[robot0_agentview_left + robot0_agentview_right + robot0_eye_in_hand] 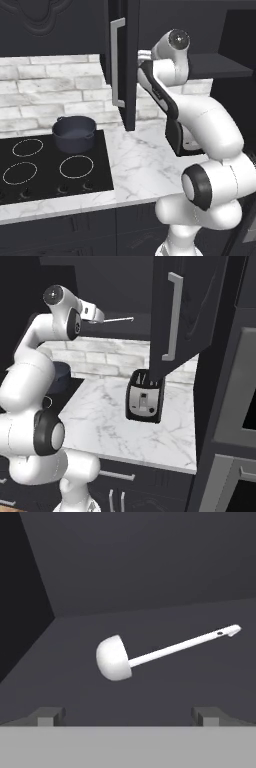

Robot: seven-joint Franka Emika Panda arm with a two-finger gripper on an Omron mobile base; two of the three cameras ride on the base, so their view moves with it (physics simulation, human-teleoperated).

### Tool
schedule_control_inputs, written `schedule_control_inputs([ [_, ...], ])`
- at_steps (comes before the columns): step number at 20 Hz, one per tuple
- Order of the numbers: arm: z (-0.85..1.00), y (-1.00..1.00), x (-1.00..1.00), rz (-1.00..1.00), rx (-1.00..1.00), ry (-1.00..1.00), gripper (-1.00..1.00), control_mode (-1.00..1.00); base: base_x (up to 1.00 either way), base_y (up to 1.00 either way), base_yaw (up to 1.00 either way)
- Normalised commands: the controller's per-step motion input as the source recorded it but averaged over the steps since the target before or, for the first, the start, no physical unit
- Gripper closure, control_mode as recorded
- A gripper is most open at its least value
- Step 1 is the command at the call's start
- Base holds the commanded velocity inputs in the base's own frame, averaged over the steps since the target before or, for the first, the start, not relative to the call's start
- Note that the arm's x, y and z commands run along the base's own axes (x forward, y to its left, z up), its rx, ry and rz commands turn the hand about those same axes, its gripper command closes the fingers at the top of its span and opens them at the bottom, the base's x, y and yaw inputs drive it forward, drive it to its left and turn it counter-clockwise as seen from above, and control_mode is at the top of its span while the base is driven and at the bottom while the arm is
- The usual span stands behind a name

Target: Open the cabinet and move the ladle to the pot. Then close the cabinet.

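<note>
The cabinet stands open, its carved black door (pixel 129 60) swung out with a long silver bar handle (pixel 117 62). On the dark shelf (pixel 165 682) inside lies the ladle (pixel 114 658), pale bowl to the left and thin straight handle running up to the right. My gripper (pixel 129 714) is open just short of it, one fingertip (pixel 50 714) on each side, nothing between them. From the right base view the ladle's handle (pixel 120 319) shows as a thin silver line beyond my hand. The pot (pixel 74 132) sits lidless on the black cooktop (pixel 50 165), left of the open door.
A black boxy toaster (pixel 144 396) stands on the marble counter (pixel 115 421) under the second open door (pixel 185 316). Black base drawers run below the counter edge. A tall dark oven column (pixel 230 406) closes the right side.
</note>
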Motion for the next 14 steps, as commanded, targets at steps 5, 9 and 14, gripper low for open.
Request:
schedule_control_inputs([
  [5, -0.15, 0.13, 0.40, 0.00, -0.02, 0.05, -1.00, -1.00, 0.00, 0.00, 0.00],
  [9, -0.01, 0.02, 0.30, 0.00, 0.00, 0.00, -1.00, -1.00, 0.00, 0.00, 0.00],
  [14, 0.00, 0.00, 0.24, 0.00, 0.00, 0.00, -1.00, -1.00, 0.00, 0.00, 0.00],
])
